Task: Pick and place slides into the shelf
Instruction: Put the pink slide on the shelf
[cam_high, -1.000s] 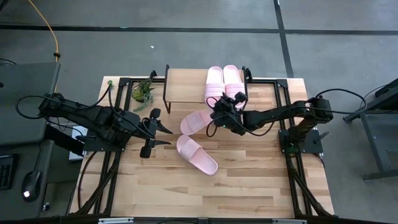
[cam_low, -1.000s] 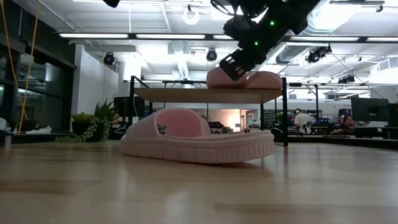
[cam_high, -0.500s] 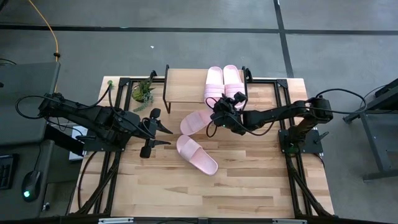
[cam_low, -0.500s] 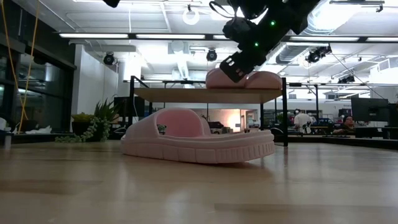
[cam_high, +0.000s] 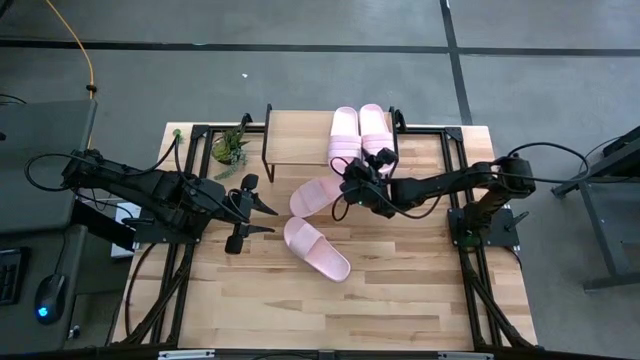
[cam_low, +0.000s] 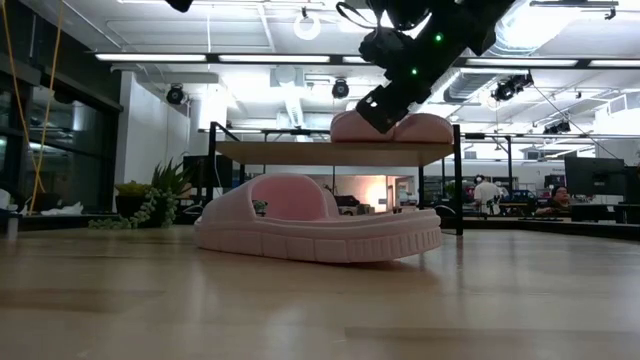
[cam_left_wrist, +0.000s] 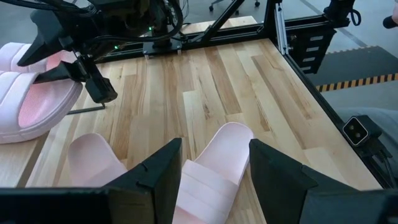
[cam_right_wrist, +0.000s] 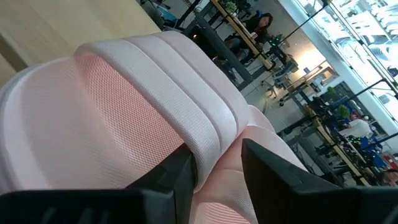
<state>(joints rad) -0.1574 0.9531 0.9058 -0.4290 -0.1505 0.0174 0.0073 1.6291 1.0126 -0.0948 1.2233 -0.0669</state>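
**2 slides on the shelf, 2 on the tabletop**

High view: I see the shelf (cam_high: 300, 140) at the far side of the tabletop (cam_high: 400, 290), with 2 slides (cam_high: 358, 133) lying side by side on the right part of its top board. My right pincer (cam_high: 352, 182) sits at the near ends of those 2 slides, just at the shelf's front edge. From here I cannot tell how its fingers stand. 2 more slides lie on the tabletop: one (cam_high: 312, 196) just in front of the shelf and beside the right pincer, the other (cam_high: 316, 249) nearer the middle. My left pincer (cam_high: 258, 218) waits over the tabletop to the left of those 2, released, fingers spread and holding nothing. A small plant (cam_high: 231, 147) stands left of the shelf.

Low view: A slide (cam_low: 318, 218) lies flat on the tabletop in front. Behind it the shelf (cam_low: 330, 152) carries the 2 slides (cam_low: 420, 128), and the right pincer (cam_low: 380, 105) hangs against the left one.

Left wrist view: The left pincer (cam_left_wrist: 214, 163) has its fingers (cam_left_wrist: 165, 168) apart, with a slide (cam_left_wrist: 214, 168) on the tabletop between and beyond them, untouched.

Right wrist view: The right pincer (cam_right_wrist: 214, 163) has its fingers (cam_right_wrist: 177, 177) parted on either side of the ribbed strap (cam_right_wrist: 186, 118) of a slide; I cannot tell whether they press it.
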